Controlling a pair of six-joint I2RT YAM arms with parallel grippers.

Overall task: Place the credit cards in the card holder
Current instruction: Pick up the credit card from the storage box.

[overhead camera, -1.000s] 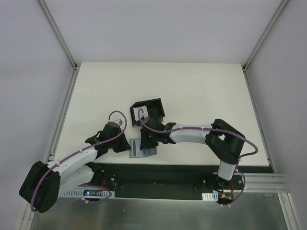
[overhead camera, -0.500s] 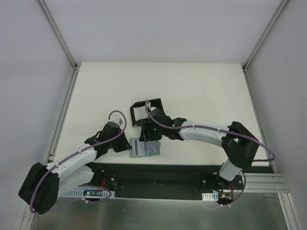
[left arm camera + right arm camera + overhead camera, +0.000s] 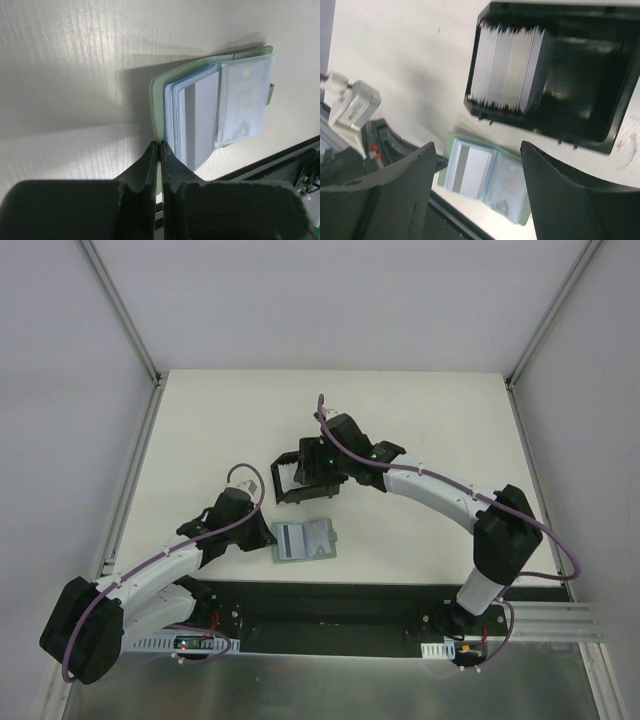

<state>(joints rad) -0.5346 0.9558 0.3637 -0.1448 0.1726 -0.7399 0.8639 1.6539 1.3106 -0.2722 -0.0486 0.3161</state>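
At the near middle of the surface [image 3: 430,420], the grey-green case [image 3: 156,107] is lying open, and the left pincer [image 3: 160,150] is clamping together on its left edge, pinning it in place. That case is the card holder [image 3: 590,90], and the credit cards still to go in are standing in the black box. The whitish-grey striped card [image 3: 470,172] is lying on top of the left leaf, with the case's light blue clear sleeves showing around it. Just beyond the case, the black box is standing with a stack of cards [image 3: 507,67] upright in one compartment and the other compartment bare. The right pincer [image 3: 477,150] is hovering over the box with its fingers wide apart and nothing between them. Judging from this, the step in hand is going to the black box for the next card. To do it well, the right pincer should be coming down over the stack of cards in the black box. It should be catching only one card from the upright stack. Lifting the card out of the box seems safer than sliding, since the cards are standing upright. The left pincer should be gripping firmly so the case is not dragging along. Pulling two cards at once is the likely slip.
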